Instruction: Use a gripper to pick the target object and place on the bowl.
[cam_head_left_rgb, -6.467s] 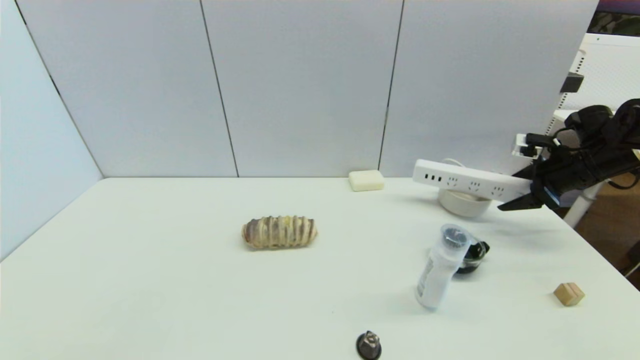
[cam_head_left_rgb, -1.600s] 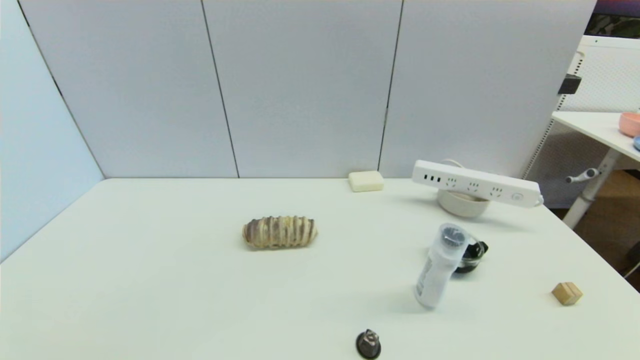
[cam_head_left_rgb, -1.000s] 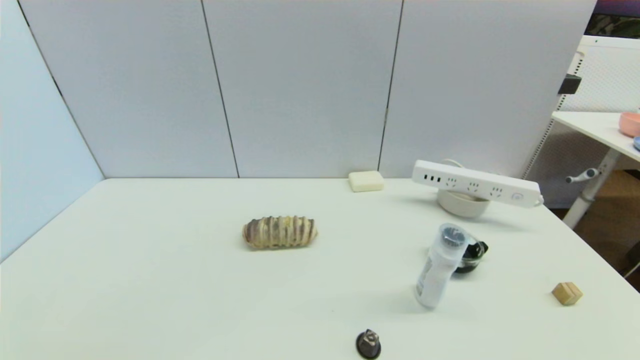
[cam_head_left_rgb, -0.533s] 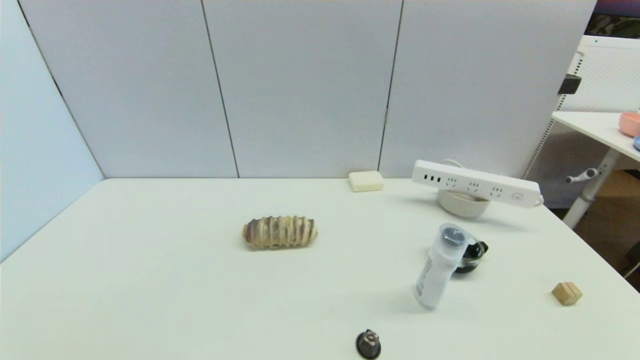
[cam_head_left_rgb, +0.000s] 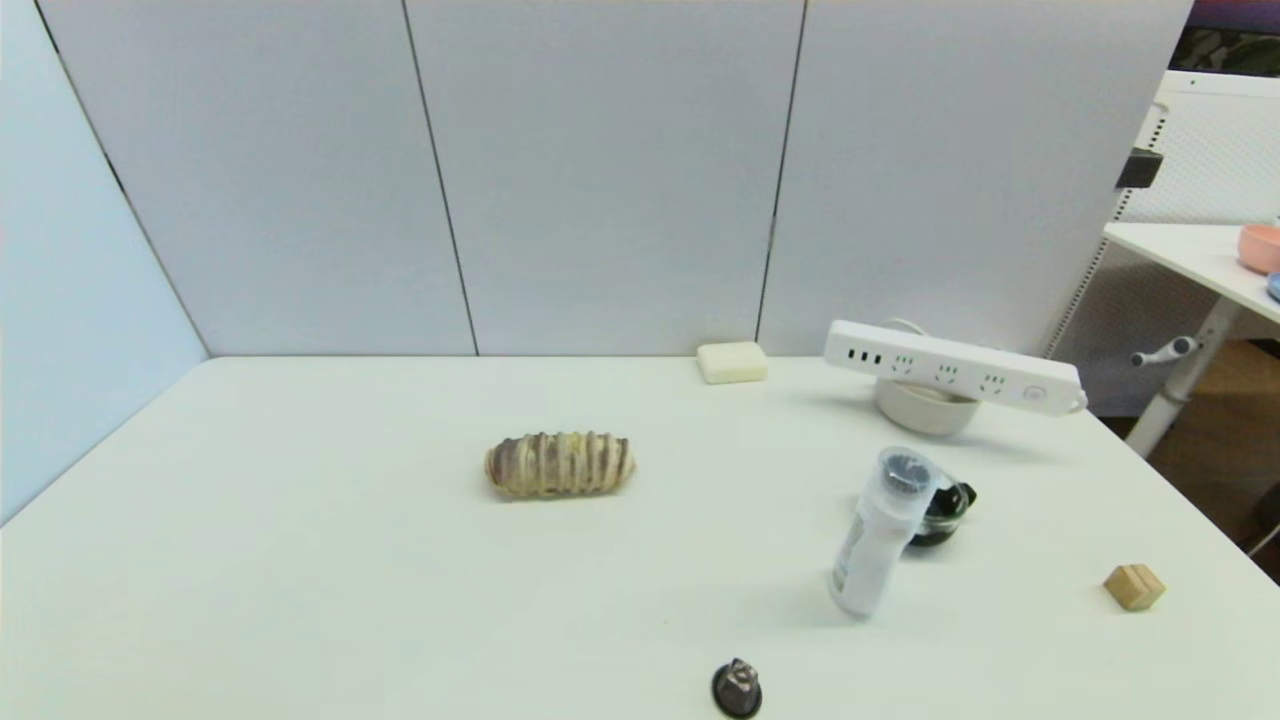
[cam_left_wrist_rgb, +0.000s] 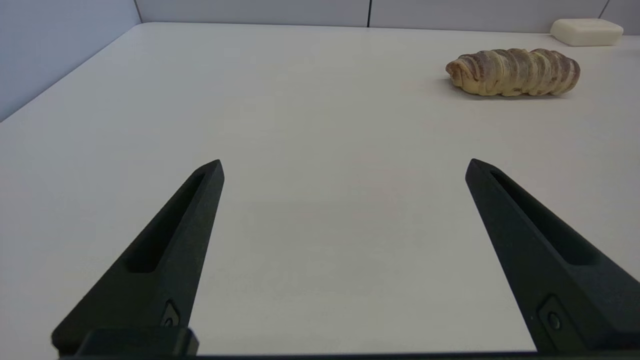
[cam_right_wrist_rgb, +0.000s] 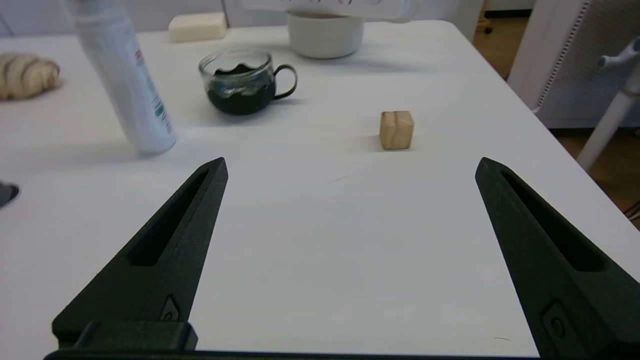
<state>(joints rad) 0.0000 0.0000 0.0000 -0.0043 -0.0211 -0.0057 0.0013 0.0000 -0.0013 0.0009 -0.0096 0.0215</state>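
Both grippers: parked low over the near tabletop (cam_head_left_rgb: 300, 560), out of the head view – left gripper (cam_left_wrist_rgb: 345, 167) and right gripper (cam_right_wrist_rgb: 350, 165) each with jaws wide apart, holding nothing.
Strip: the power strip (cam_head_left_rgb: 953, 366) lies across the bowl (cam_head_left_rgb: 925, 408) rim, far right of the tabletop, both ends overhanging.
Step in hand: by my judgement the placing is done; what remains is to stay clear.
Doing it well: keep both arms low and back – the strip looks balanced rather than seated, so a nudge could tip it off.
Nearby: bottle (cam_head_left_rgb: 878, 535), glass cup (cam_right_wrist_rgb: 243, 82) and wood block (cam_head_left_rgb: 1135, 587) stand between the right gripper and the bowl; bread (cam_head_left_rgb: 559, 463) and soap (cam_head_left_rgb: 733, 361) sit well apart.
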